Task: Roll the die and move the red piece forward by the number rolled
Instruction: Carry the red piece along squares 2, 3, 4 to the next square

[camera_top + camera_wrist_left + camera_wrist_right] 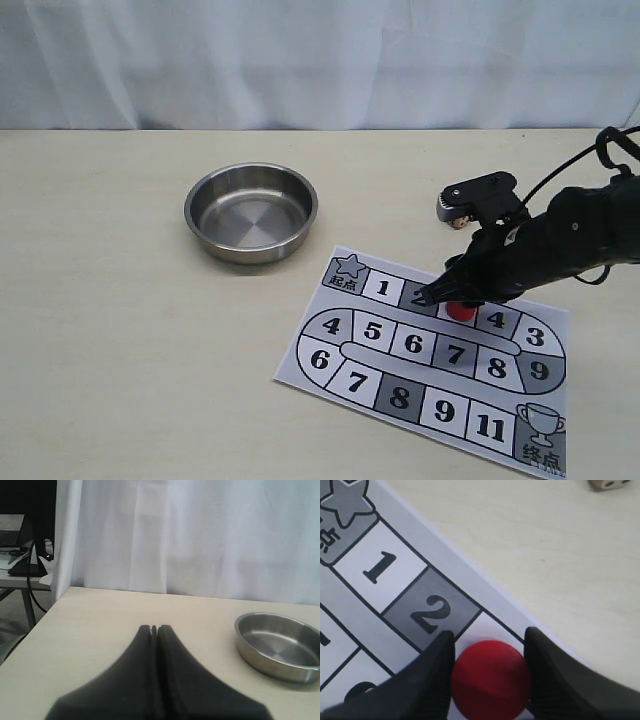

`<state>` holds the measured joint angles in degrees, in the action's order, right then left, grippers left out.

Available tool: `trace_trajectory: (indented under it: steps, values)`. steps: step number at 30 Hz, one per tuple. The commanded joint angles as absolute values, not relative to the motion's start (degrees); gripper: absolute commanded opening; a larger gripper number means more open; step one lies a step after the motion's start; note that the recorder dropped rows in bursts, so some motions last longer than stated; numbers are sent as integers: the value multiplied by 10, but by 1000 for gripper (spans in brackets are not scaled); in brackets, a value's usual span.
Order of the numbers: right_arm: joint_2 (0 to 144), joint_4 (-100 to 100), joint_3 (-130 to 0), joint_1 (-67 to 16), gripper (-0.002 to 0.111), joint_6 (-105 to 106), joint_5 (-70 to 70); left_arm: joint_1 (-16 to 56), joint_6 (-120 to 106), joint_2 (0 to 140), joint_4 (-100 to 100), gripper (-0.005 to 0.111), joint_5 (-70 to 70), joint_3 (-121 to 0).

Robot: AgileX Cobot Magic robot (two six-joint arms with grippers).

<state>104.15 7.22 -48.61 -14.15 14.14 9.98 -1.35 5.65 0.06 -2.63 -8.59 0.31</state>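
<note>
The red piece (461,311) (491,679), a short red cylinder, stands on the white square just after square 2 of the numbered board (399,398) (380,567). My right gripper (441,294) (490,633) reaches down over it, one black finger pressed against each side of the piece. The die (609,484), a tiny beige cube with dark pips, lies on the bare table beyond the board's edge, and shows in the exterior view as the die (459,224) under the right wrist. My left gripper (154,628) is shut and empty above the table; the exterior view does not show it.
A round steel bowl (250,212) (277,647) stands empty on the table left of the board. A white curtain hangs behind the table. The table's left edge, with a desk and cables beyond it, shows in the left wrist view.
</note>
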Motion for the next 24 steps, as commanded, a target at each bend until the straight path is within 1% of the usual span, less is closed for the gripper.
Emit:
trace_trajectory:
  steps: [1, 5, 9, 12, 17, 24]
  values:
    - [1026, 70, -483, -138, 4, 141, 105, -14, 58, 0, -25, 0, -81, 0]
    - [988, 59, -483, -132, 4, 141, 113, -14, 58, 0, -25, 0, -81, 0]
    - [967, 59, -483, -104, 4, 129, 145, -14, 58, 0, -25, 0, -81, 0]
    - [968, 59, -481, -88, 4, 113, 161, -14, 58, 0, -25, 0, -81, 0]
    - [979, 67, -458, -89, 4, 111, 121, -14, 58, 0, -25, 0, -81, 0]
    - [1023, 68, -453, -89, 4, 111, 109, -14, 58, 0, -25, 0, -82, 0]
